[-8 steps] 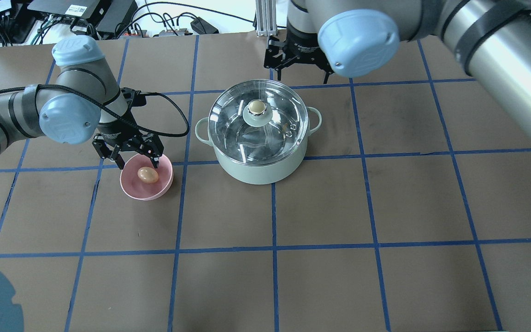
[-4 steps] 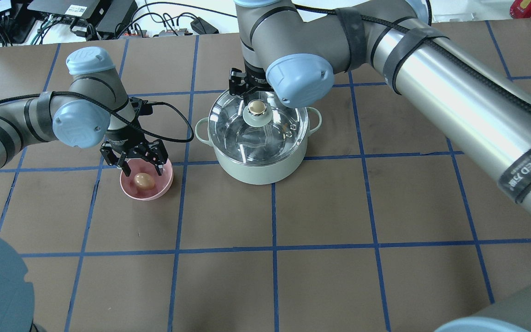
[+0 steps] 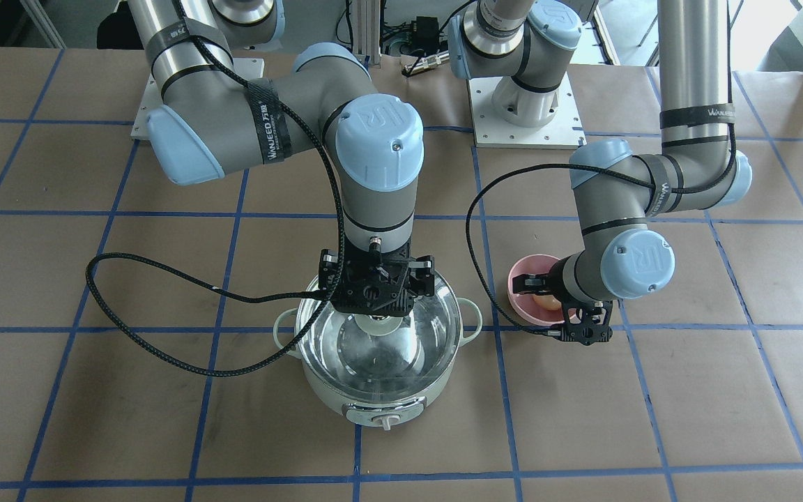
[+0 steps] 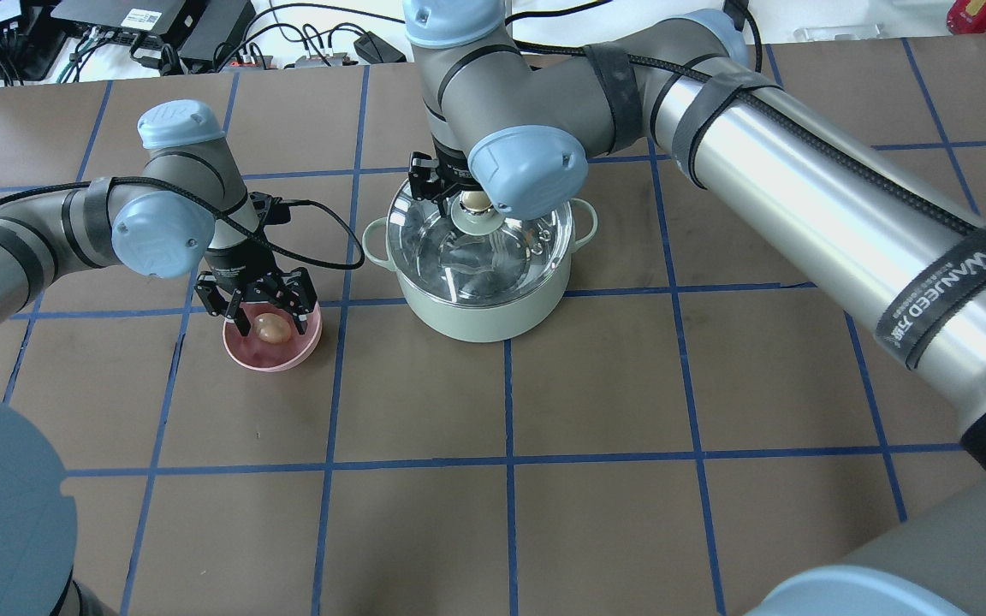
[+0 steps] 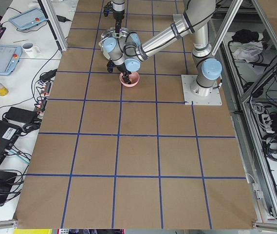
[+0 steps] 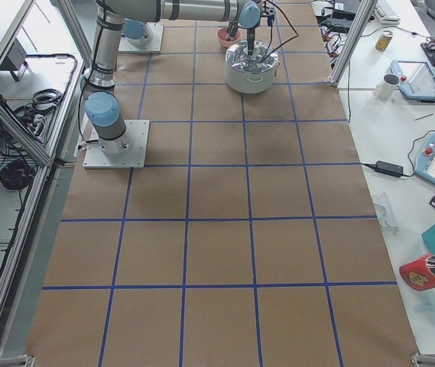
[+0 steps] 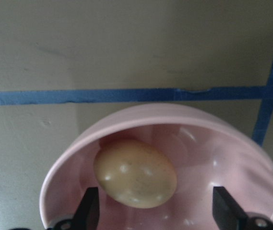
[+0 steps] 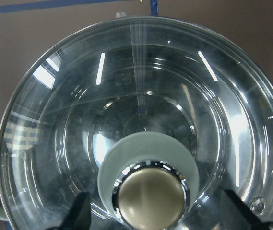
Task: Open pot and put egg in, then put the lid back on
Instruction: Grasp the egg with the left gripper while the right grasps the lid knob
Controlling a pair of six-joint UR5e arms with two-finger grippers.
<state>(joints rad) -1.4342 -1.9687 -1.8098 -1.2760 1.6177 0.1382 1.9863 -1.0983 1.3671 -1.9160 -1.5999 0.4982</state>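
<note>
The mint-green pot (image 4: 480, 308) stands mid-table with the glass lid (image 4: 433, 248) on it. The lid's beige knob (image 8: 150, 199) sits right under my right gripper (image 8: 158, 213), which is open with one finger on each side of the knob and apart from it; the same shows in the front-facing view (image 3: 376, 307). The tan egg (image 7: 135, 172) lies in a small pink bowl (image 7: 232, 143). My left gripper (image 7: 158, 211) is open and low in the bowl, its fingers straddling the egg (image 4: 270, 328) without gripping it.
The pink bowl (image 4: 283, 358) sits about one grid square to the left of the pot. The pot's dial (image 3: 384, 420) faces the far side of the table. Black cables loop from both wrists over the brown, blue-taped tabletop (image 4: 630, 385).
My right arm swung from the back of the table to above the lid and came down around the knob. My left gripper lowered around the egg.
</note>
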